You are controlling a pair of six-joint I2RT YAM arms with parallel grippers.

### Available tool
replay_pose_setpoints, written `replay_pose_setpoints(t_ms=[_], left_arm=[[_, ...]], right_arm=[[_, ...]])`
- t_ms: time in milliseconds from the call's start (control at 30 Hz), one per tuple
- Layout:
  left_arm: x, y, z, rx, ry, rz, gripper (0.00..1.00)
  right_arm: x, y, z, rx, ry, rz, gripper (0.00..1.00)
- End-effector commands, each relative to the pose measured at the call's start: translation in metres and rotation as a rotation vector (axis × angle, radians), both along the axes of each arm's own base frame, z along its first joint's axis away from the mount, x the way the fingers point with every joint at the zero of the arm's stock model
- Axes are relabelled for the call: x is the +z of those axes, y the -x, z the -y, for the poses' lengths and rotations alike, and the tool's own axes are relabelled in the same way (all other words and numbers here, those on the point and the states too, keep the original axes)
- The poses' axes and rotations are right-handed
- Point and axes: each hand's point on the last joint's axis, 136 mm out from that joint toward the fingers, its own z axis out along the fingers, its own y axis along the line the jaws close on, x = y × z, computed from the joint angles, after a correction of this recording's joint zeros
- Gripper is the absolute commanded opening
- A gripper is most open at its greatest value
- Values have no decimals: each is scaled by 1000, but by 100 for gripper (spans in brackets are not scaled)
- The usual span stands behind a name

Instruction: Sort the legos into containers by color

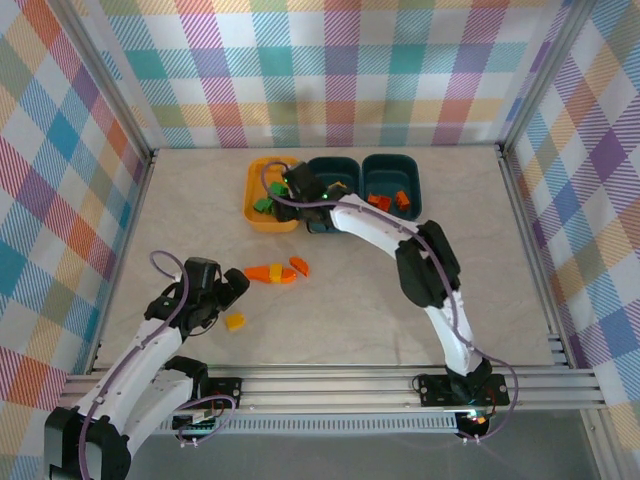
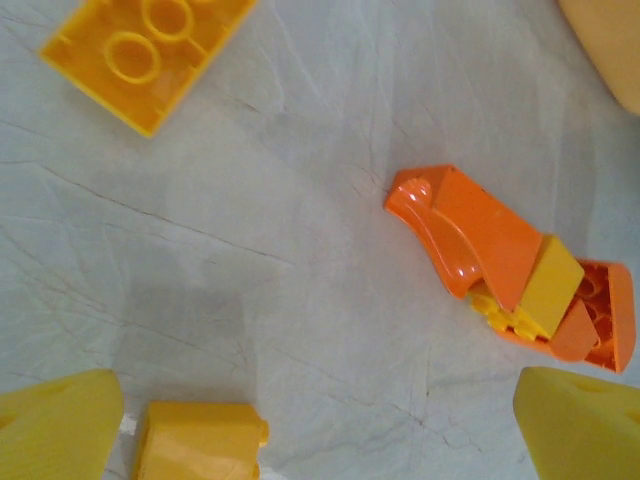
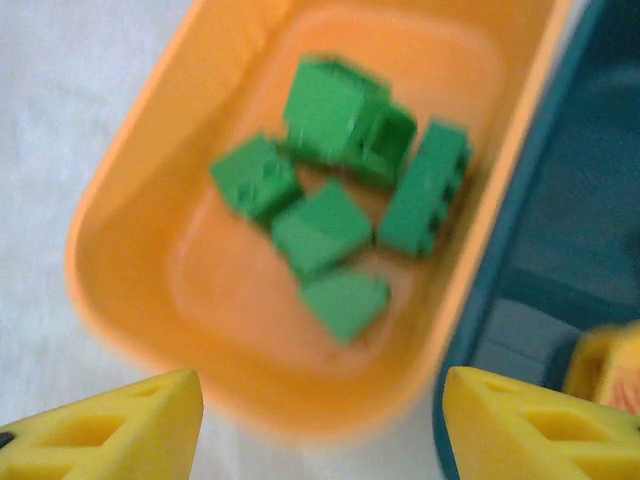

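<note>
Right gripper (image 3: 320,400) gapes empty above green plastic bricks (image 3: 320,230) in the far yellow-orange plastic bin (image 3: 110,290); left gripper (image 2: 320,400) wide open over orange-and-yellow bricks (image 2: 480,235) on pale marbled tabletop (image 2: 300,250), pastel-plaid walls (image 1: 350,70) around.

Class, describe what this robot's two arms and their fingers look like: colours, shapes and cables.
Both the left arm and the right arm have white tubular links joined by bulky black joints, and a thin lilac cable loops along each. The fingers are bright yellow, blunt wedges; the right arm's pair has angular cut-outs, seen in its wrist view.
</note>
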Motion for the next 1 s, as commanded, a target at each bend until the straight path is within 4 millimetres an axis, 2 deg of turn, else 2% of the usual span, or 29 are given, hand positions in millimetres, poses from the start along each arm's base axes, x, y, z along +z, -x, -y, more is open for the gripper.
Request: replay_pose_setpoints(t_ms=[0,167,300,433,533,633,833,967], left_arm=[[8,0,-17,123,-28,-28,100],[12,-1,-39,222,-113,-92,100],[-7,-5,-27,272,2,-140,100],[-32,-5,-12,262,86,-195,100],[-45,0,-7,254,110,-236,100],[-47,4,-5,237,116,-244,100],[-32,7,-11,229,95,-179,100],[-23,7,-13,228,103,-127,100]], right_arm=[[24,50,-15,63,-59,68,65],[9,87,9,51,-81,20,64],[-11,117,2,183,8,-26,65],[-37,139,-7,361,119,-37,76],[-47,138,-11,453,196,-15,84],[-51,137,-18,550,260,9,85],[-66,142,-33,705,314,23,78],[-76,140,-40,746,325,33,74]])
